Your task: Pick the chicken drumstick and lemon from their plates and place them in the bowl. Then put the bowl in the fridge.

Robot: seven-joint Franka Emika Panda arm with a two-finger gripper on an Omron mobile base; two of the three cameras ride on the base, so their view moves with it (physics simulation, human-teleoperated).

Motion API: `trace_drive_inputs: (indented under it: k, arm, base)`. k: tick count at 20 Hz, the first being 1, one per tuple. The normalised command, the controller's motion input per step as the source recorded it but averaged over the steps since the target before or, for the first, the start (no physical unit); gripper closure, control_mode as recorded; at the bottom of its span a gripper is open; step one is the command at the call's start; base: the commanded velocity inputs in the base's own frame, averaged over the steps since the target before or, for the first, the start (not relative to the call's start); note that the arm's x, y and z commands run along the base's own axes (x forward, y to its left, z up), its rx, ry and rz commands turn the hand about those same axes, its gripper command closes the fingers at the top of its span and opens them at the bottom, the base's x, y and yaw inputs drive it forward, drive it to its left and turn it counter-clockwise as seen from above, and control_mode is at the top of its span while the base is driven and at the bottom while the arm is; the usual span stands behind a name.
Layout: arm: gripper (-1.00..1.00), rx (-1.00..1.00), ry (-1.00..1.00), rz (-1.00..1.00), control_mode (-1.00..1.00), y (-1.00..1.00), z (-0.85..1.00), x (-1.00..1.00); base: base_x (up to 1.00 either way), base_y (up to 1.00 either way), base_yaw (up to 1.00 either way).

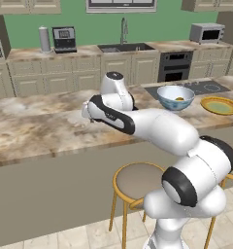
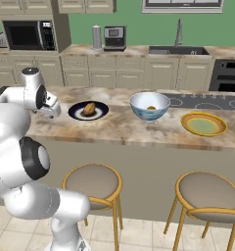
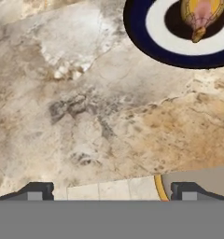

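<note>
Tool (image 3: pixel 112 190): its two dark fingertips (image 3: pixel 37 190) are seen wide apart at the bottom of the hand view, with nothing between them; it is held above the bare marble worktop (image 3: pixel 86 116), close to the worktop's near edge.
Arm: it is seen bent low over the worktop in both base views, with the hand (image 2: pixel 51 109) just beside the dark plate on the side away from the bowl.
Dark plate (image 3: pixel 179 42): navy rim with a white inner ring; it is seen at the top right of the hand view, apart from the fingertips.
Chicken drumstick (image 3: pixel 201 14): golden-brown, resting in the middle of the dark plate; in the right base view it (image 2: pixel 89 108) is seen lying on that plate (image 2: pixel 75 113).
Bowl (image 2: pixel 150 107): white with a blue patterned outside, standing upright on the worktop between the two plates, apart from both.
Lemon (image 2: pixel 151 107): a small yellow item is seen inside the bowl, low against the bottom; it is also visible in the left base view (image 1: pixel 179 98).
Yellow plate (image 2: pixel 204 123): gold rim with a greenish centre, lying flat beyond the bowl with nothing on it.
Cooktop (image 2: pixel 207 102): dark panel set into the worktop behind the bowl and yellow plate.
Stools (image 2: pixel 92 182): two round seats with yellow frames are seen below the worktop's near edge.
Back wall: a sink (image 2: pixel 178 50), a coffee machine (image 2: pixel 114 38) and a microwave (image 2: pixel 29 34) are seen.
</note>
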Motion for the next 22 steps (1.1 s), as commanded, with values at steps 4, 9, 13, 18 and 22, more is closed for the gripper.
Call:
trace_drive_inputs:
  k: [4,9,13,18,22]
  arm:
    - [-1.00,-0.12,0.01,-0.05,-1.00,-0.16,0.06,0.47]
    - [-1.00,-0.21,0.01,-0.01,-1.00,-0.22,0.09,0.51]
    - [-1.00,-0.17,0.00,0.00,-1.00,-0.30,0.19,0.42]
    - [-1.00,-0.04,0.00,0.03,-1.00,-0.48,0.14,0.27]
    - [-1.00,0.00,0.00,0.13,-1.00,-0.64,0.01,0.19]
  base:
    - [0.00,0.00,0.00]
    - [0.00,0.00,0.00]
    - [0.00,0.00,0.00]
    - [0.00,0.00,0.00]
    - [0.00,0.00,0.00]
